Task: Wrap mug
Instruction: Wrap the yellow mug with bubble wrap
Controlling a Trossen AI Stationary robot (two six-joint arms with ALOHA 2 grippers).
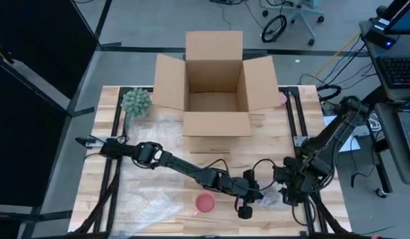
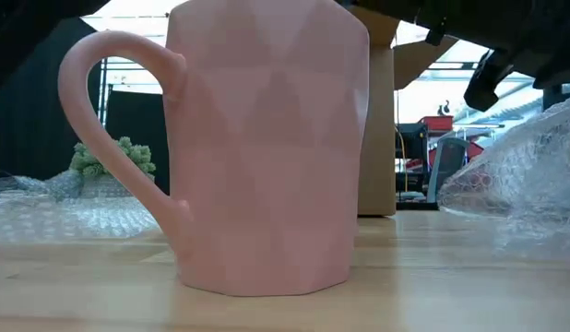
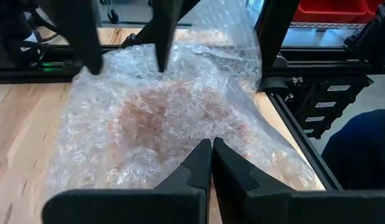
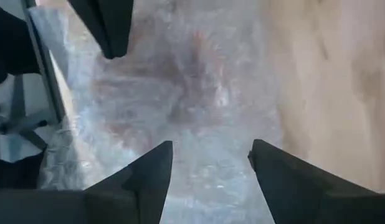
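Surrounding things: an open cardboard box (image 1: 215, 86) stands at the far middle of the wooden tabletop (image 1: 158, 179); a green spiky plant (image 1: 136, 102) sits just beside the box's left flap; a sheet of bubble wrap (image 1: 155, 123) lies between the plant and the box front.
Obstruction: both dark arms cross in front of the box and meet near the tabletop's front right; in the low view the arms hang dark over the crumpled wrap (image 2: 525, 175).
Mug: the pink mug (image 1: 205, 203) stands upright and unwrapped on bare wood, well in front of the box, near the front edge; in the low view its handle (image 2: 110, 138) points away from the crumpled wrap.
Left end effector: the left end effector (image 3: 211, 165) is just right of the mug, its fingers pressed together on the edge of the crumpled wrap sheet; not touching the mug.
Right end effector: the right end effector (image 4: 211, 162) hovers over the same crumpled wrap, farther from the mug, fingers spread apart with nothing between them.
Crumpled wrap: it lies to the right of the mug, apart from it, reaching toward the black frame rail (image 3: 304, 155) at the tabletop's right edge.
Open room: bare wood lies between the mug and the box.
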